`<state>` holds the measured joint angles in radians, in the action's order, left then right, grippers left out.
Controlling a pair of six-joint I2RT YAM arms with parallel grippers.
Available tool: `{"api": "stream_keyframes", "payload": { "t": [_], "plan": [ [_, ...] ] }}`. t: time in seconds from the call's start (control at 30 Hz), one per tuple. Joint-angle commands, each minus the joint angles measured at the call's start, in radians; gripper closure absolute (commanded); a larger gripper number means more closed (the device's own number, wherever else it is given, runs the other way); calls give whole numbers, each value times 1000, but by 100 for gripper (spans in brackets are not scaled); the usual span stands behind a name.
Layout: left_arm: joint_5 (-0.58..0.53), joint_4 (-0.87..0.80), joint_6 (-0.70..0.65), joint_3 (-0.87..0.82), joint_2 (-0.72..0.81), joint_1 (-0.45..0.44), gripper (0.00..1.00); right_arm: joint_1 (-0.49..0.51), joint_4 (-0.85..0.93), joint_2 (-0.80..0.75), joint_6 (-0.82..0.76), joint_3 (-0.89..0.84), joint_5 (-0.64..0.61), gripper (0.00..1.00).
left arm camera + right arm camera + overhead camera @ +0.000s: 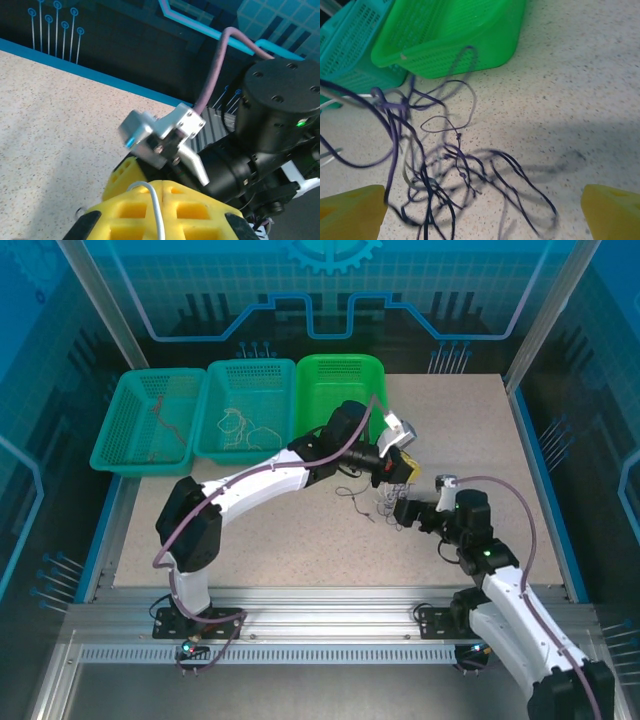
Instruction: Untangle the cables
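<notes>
From above, the left arm (250, 485) reaches across the speckled bench (300, 550) to just past its centre toward 3 o'clock. The left jaws are closed on the cables (372, 502), whose thin strands dangle from them to the bench. The right arm (500, 585) comes in from 5 o'clock, and the right jaws sit just beside the bundle on its 4 o'clock side. At 10 to 11 o'clock stand three baskets in a touching row: a left teal basket (112, 430), a middle teal basket (250, 364) with pale wires (238, 427) in it, and a green basket (340, 359). In the left wrist view, the yellow fingers (200, 212) of the left jaws are pressed together at 6 o'clock, and a whitish strand (156, 212) runs out of the seam between them. Beyond, at 3 o'clock, is the right arm's black wrist (280, 100). In the right wrist view, the right jaws stand wide open and hold nothing, with one yellow fingertip (352, 210) at 8 o'clock and the other at 4 o'clock. The dark purple and grey cables loop over the bench from centre to 7 o'clock, and several strands rise toward 9 o'clock. The green basket stands at 11 o'clock.
</notes>
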<state>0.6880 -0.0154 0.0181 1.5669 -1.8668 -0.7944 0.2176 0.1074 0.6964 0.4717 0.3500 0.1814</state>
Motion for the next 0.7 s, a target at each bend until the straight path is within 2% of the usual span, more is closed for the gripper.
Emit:
{"api": "stream_keyframes", "payload": {
  "t": [0.0, 0.07, 0.1, 0.2, 0.3, 0.43, 0.57, 0.67],
  "plan": [
    [54, -32, 6, 46, 61, -12, 100, 39, -152, 64, -84, 49, -74, 3],
    [54, -34, 9, 57, 71, -11, 100, 42, -197, 112, -82, 54, -66, 10],
    [55, -34, 9, 65, 75, -12, 100, 46, -206, 142, -78, 65, -71, 16],
    [62, -40, 10, 84, 94, -11, 100, 57, -126, 233, -55, 120, -196, 47],
    [49, -44, -2, 90, 135, -11, 100, 55, -42, 312, -26, 167, -300, 71],
    [-6, 6, 0, 76, 219, 7, 100, 55, 111, 400, 32, 236, -420, 79],
    [-63, 78, 70, 77, 282, 62, 100, 47, 174, 457, 85, 255, -444, 81],
    [-134, 63, 90, 92, 309, 105, 100, 46, 190, 472, 118, 258, -457, 85]
  ]
}}
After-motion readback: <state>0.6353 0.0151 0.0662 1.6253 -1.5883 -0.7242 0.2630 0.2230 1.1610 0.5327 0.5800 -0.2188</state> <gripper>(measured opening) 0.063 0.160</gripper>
